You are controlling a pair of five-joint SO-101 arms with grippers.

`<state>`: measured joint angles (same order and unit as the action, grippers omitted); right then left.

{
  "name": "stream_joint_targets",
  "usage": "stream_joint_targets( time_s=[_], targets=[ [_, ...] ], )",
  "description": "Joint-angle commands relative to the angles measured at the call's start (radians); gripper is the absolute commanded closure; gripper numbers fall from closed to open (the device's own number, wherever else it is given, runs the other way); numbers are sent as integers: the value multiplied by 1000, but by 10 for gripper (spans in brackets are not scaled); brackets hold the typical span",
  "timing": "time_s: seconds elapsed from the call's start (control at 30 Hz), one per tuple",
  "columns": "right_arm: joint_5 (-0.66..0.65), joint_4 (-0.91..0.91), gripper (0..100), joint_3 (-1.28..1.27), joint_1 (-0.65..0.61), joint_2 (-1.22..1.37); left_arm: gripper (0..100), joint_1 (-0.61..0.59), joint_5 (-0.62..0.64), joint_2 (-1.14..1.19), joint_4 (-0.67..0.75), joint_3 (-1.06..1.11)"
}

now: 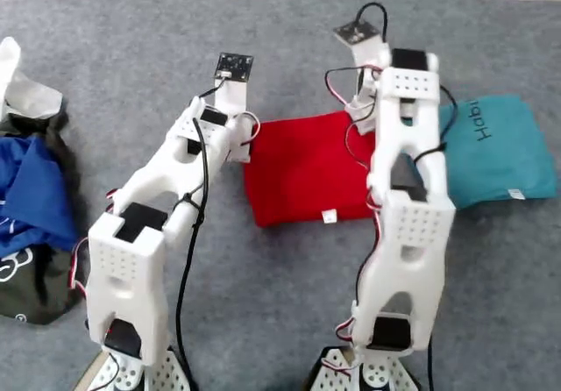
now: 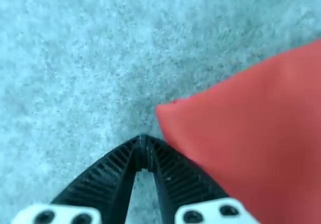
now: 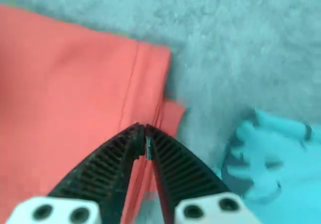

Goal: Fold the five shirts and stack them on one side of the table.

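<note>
A folded red shirt [image 1: 302,181] lies on the grey mat in the middle of the table. My left gripper [image 2: 143,144] is shut with nothing in it, just off the red shirt's [image 2: 251,133] far left corner, over bare mat. My right gripper [image 3: 145,131] is shut over the red shirt [image 3: 65,83] near its far right edge, where a fold seam runs; no cloth shows between its tips. A folded teal shirt [image 1: 500,150] lies right of the red one, and its edge [image 3: 281,179] sits close to my right gripper.
A heap of unfolded shirts sits at the table's left edge: a blue one [image 1: 33,189], a dark one [image 1: 35,290] and a white one [image 1: 22,93]. Grey mat [image 1: 263,295] lies bare in front of the red shirt.
</note>
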<state>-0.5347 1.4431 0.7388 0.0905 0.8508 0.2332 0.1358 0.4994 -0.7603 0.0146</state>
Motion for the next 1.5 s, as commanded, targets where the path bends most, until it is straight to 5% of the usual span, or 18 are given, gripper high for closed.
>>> stream_joint_targets(
  time_s=[0.0, 0.33, 0.57, 1.03, 1.47],
  targets=[
    [9, -17, 984, 120, 28, 99, 971, -10, 6, -3, 17, -44],
    [3, 319, 984, 527, 25, 168, 971, -48, -3, -103, -118, -101],
    [74, 327, 984, 657, 9, 82, 971, -12, -3, -247, -184, -163],
    [104, 272, 984, -484, -35, -673, 971, 1, -3, 29, -87, -243],
    [100, -391, 984, -1216, 138, -730, 971, -1, -3, 143, -95, -294]
  ],
)
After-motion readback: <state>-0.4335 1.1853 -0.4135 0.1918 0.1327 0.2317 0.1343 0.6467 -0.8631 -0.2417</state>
